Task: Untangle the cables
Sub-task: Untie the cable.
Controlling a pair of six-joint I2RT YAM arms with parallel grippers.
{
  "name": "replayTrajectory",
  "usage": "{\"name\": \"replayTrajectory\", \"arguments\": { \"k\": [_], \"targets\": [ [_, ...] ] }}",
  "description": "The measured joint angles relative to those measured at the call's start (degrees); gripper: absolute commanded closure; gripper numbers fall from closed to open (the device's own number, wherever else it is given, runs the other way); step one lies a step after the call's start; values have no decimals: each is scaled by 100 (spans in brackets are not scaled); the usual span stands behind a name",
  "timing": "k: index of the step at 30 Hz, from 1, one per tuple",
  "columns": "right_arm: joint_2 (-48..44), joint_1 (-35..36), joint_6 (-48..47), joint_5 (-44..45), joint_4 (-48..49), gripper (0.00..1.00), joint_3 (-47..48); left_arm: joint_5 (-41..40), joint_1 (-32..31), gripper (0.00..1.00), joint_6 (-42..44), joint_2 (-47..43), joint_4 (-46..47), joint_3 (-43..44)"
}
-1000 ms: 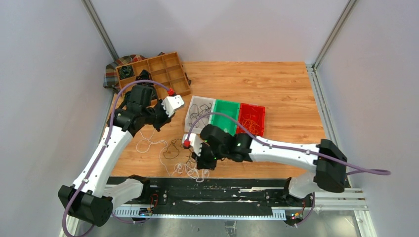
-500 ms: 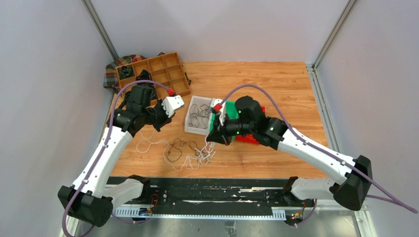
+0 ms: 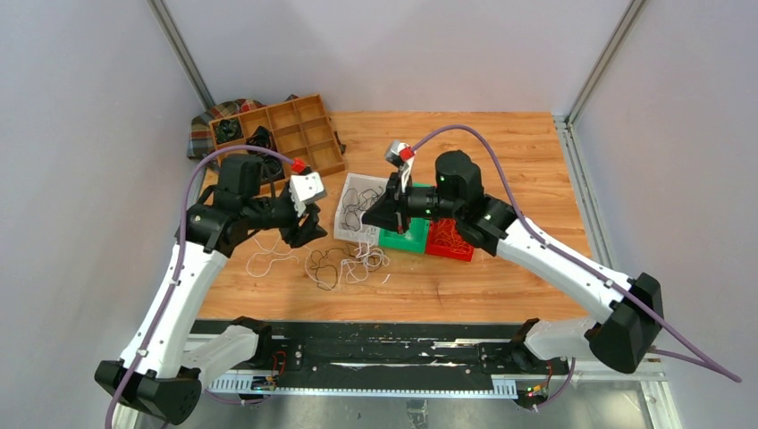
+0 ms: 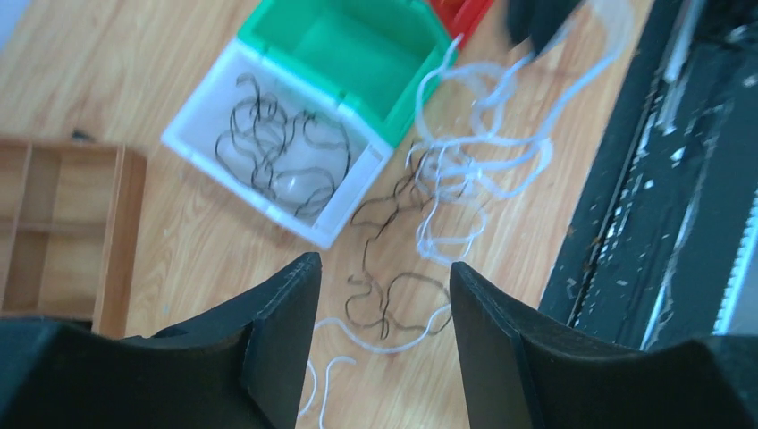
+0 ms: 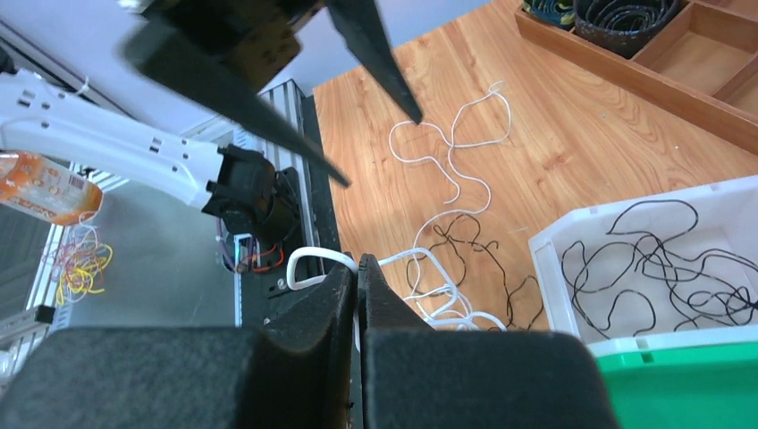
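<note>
1. Top external: your right gripper (image 3: 370, 218) hangs over the near edge of the white bin (image 3: 341, 219), fingers pressed together. What they pinch is too thin to make out here. The cables (image 3: 344, 265), a black-and-white tangle, lie on the table (image 3: 501, 143) just near of that bin. Your left gripper (image 3: 306, 232) is just left of the tangle, fingers spread, nothing in them. The white cable's loose end runs out of the tangle, further left.
2. Left wrist: you see both fingers (image 4: 286, 331) wide apart and bare, above the wood. Between them lie a black loop and a white one from the tangle. Beyond, white loops rise off the table on the tangle's right side, by the green bin (image 4: 357, 45). Black cables sit inside the white bin.
3. Right wrist: the fingers are clamped tight on a white strand (image 5: 308, 257), which loops out at their tips and drops to the tangle on the wood below. The left gripper's spread fingers show to the left, near the white cable's loose end.
</note>
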Motion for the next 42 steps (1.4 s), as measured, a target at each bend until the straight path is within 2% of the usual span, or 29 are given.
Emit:
{"name": "replayTrajectory", "arguments": {
  "k": [7,15,18,20,22,31,33,35,36,42],
  "targets": [
    [597,236,345,481,155,99,435,1082,0,34,-273,-229,-2,358],
    [901,857,647,1340,321,99,669,1515,-114,41,-317,-310,-15,258],
    [944,1029,658,1641,273,99,730,1488,-146,48,-313,-396,-7,160],
    [946,1082,656,1757,223,99,732,1373,-160,60,-299,-472,46,72],
    [953,1163,614,1886,107,99,761,1174,-186,68,-358,-540,131,-17],
    [953,1340,262,2256,-4,99,918,92,-245,81,-970,-931,852,-632],
    [949,1384,197,2284,-24,99,918,9,-247,77,-1056,-973,988,-638],
    [949,1414,181,2306,-48,99,918,-15,-249,59,-1091,-999,1069,-638],
    [949,1414,181,2308,-52,99,918,26,-251,56,-1073,-1003,1069,-638],
    [949,1423,199,2288,-50,99,918,531,-256,55,-1045,-1080,1021,-772]
  ]
}}
